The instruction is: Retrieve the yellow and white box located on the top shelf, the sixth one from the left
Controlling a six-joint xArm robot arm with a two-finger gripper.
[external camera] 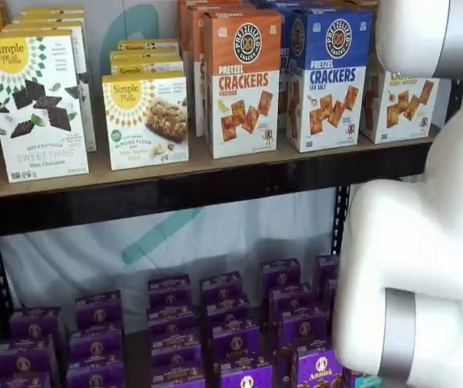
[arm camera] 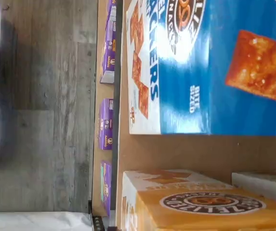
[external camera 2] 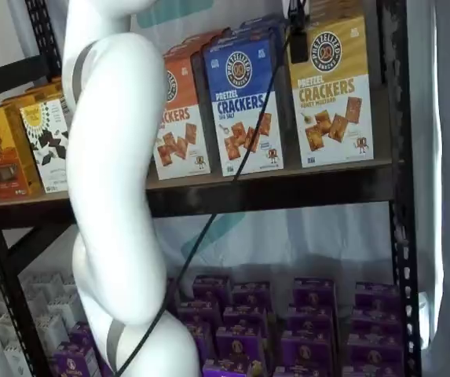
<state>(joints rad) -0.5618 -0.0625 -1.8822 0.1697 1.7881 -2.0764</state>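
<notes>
Now, your gripper (external camera 2: 298, 35) hangs wide open and empty just above the yellow and white box (external camera 2: 333, 98), which stands upright on the top shelf (external camera 2: 287, 184) beside the blue box (external camera 2: 243, 106).

I see the top shelf (external camera: 215, 174) carrying a row of upright cartons, the yellow and white box (external camera 2: 333, 94) at its right end beside the blue box (external camera 2: 244, 106). Small purple boxes (external camera: 231, 339) fill the lower level.
</notes>
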